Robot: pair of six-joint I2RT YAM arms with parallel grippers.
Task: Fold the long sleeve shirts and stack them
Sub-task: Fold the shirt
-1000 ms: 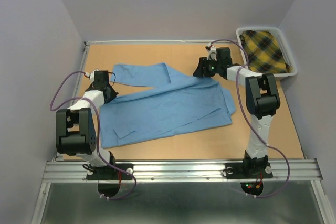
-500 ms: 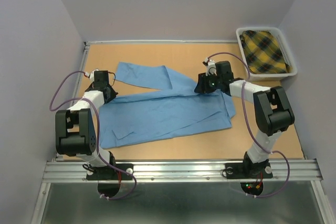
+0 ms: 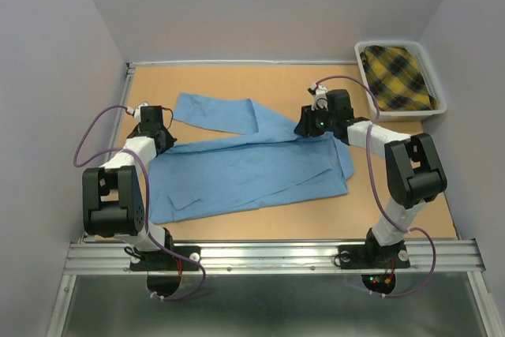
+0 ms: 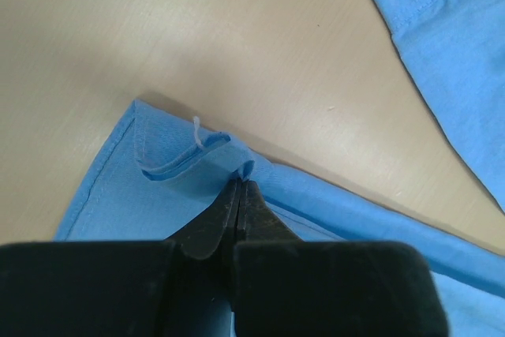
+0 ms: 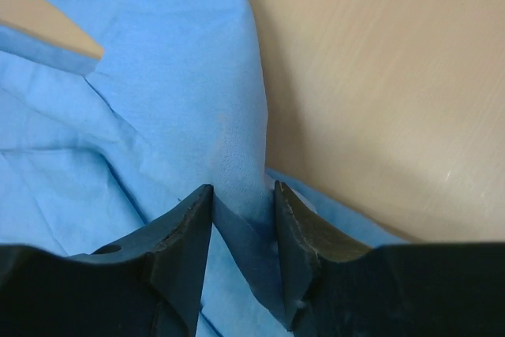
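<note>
A light blue long sleeve shirt (image 3: pixel 245 171) lies spread flat on the wooden table (image 3: pixel 394 203), with one sleeve (image 3: pixel 213 112) stretching toward the back left. My left gripper (image 3: pixel 162 140) sits at the shirt's left corner. In the left wrist view its jaws are shut (image 4: pixel 242 183) on a hemmed edge of the blue cloth (image 4: pixel 142 195). My right gripper (image 3: pixel 304 130) is at the shirt's upper right edge. There the fingers (image 5: pixel 243 191) press on both sides of a raised fold of the blue cloth (image 5: pixel 173 100).
A white basket (image 3: pixel 436 100) stands at the back right corner and holds a yellow plaid garment (image 3: pixel 398 76). Walls close in the table on the left, back and right. A metal rail (image 3: pixel 268 254) runs along the near edge.
My right gripper has moved toward the near side with the shirt's upper right edge, shifting that part of the cloth. The left gripper has stayed where it was.
</note>
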